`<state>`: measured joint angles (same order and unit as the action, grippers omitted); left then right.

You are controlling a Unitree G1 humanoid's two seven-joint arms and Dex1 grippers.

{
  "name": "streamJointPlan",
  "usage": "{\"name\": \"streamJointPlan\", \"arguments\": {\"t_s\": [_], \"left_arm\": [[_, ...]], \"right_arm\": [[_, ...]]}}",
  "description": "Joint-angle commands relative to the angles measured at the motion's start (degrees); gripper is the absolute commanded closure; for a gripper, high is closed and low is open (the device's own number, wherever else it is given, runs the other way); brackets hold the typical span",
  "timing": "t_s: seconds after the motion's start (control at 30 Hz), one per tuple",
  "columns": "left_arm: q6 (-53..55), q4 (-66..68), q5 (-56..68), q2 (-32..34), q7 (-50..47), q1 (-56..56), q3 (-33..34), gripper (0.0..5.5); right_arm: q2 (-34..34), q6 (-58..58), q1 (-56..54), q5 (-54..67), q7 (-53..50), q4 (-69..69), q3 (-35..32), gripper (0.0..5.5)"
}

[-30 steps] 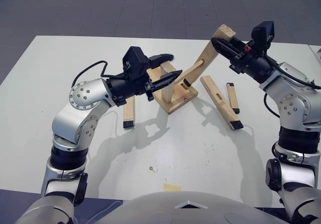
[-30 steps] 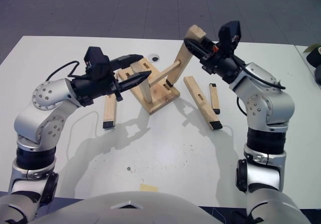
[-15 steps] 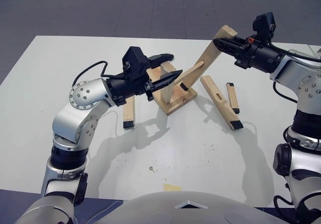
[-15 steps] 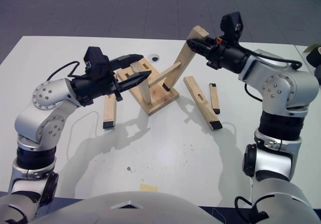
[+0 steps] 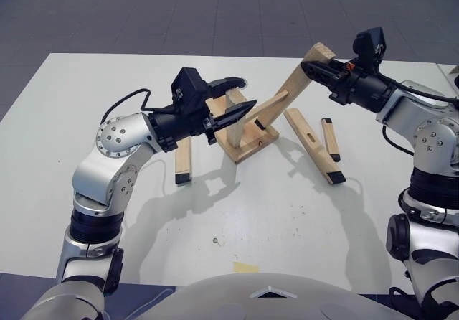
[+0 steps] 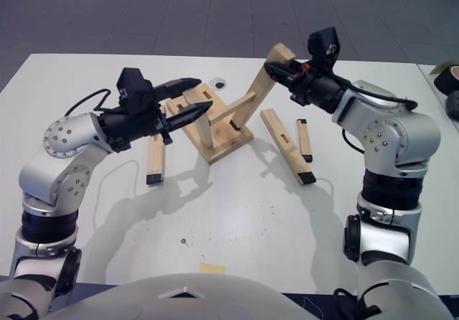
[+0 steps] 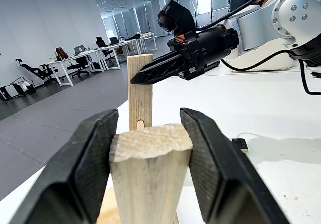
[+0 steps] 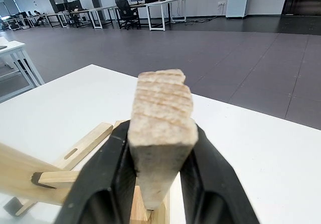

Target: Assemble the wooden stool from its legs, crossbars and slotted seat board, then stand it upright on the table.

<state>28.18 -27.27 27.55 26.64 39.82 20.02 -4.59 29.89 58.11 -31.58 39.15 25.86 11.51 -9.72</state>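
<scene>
The slotted seat board (image 5: 247, 142) lies flat mid-table with one leg (image 5: 233, 123) standing upright in it. My left gripper (image 5: 248, 95) is shut on that leg's top end (image 7: 150, 148). A second leg (image 5: 290, 90) leans over the board, joined to the upright one by a crossbar (image 5: 271, 107). My right gripper (image 5: 308, 65) is shut on the leaning leg's raised top end (image 8: 161, 108). A loose slotted leg (image 5: 310, 142) and a short crossbar (image 5: 329, 138) lie on the table to the right of the board. Another leg (image 5: 183, 163) lies under my left forearm.
The white table (image 5: 287, 219) has open room in front of the board. A small round hole (image 6: 220, 83) sits behind the board. A scrap of yellow tape (image 5: 246, 267) lies near the front edge. An office floor lies beyond the far edge.
My right arm swung its elbow out and then partly back, keeping hold of the leaning leg's top. The leg and the left gripper stay about where they were.
</scene>
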Motion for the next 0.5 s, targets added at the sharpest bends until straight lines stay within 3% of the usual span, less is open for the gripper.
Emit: {"name": "streamJointPlan", "arguments": {"t_s": [0.03,0.27,0.5], "left_arm": [[0.36,0.05,-0.38,-0.41,0.04,0.55,-1.6,3.46],[0.38,0.14,-0.3,-0.48,0.01,0.74,-1.54,3.47],[0.38,0.22,-0.32,-0.57,-0.1,0.99,-1.58,3.47]], "right_arm": [[-3.73,7.93,7.52,-0.53,-1.25,-2.85,7.89,4.47],[-3.39,2.46,4.07,-1.08,-0.82,-0.68,6.46,4.47],[-4.07,-0.11,-0.77,1.59,-0.6,-0.71,0.82,4.47]]}}
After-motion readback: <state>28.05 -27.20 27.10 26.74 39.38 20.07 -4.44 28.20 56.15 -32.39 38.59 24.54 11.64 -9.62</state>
